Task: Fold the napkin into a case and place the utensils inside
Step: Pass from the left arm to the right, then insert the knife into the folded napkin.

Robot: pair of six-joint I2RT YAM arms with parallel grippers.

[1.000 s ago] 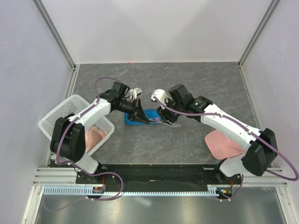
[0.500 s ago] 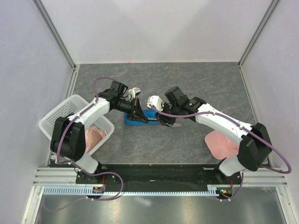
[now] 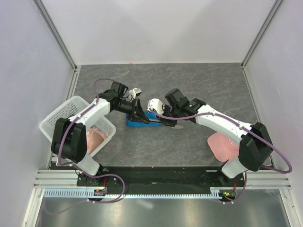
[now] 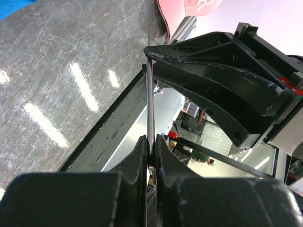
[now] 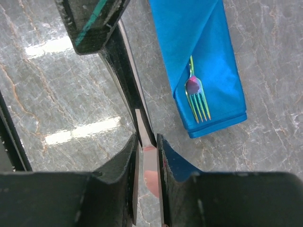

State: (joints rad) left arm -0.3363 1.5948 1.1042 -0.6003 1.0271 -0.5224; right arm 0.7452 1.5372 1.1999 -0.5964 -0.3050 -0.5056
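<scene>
Bright blue cloth napkin folded into narrow strip case (image 5: 208, 71); iridescent metal fork (image 5: 196, 99) tucked inside, tines out. Slim metal knife (image 5: 146, 163) beside case, pinched by left gripper (image 4: 151, 142); right gripper (image 5: 146, 142) jaws narrow around blade, grip unclear. 1 utensil left.

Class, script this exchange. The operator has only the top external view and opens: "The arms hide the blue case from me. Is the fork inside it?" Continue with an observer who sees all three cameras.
Observer: Yes. The right wrist view shows the fork tucked under a fold of the case, with its tines sticking out.
Operator: And the knife?
Observer: Not in. The left wrist view shows the left fingers shut on the knife, seen edge-on.
Operator: Are the right fingers on it too?
Observer: The right fingers sit close on either side of the knife's other end. Whether they press on it, I cannot tell.
</scene>
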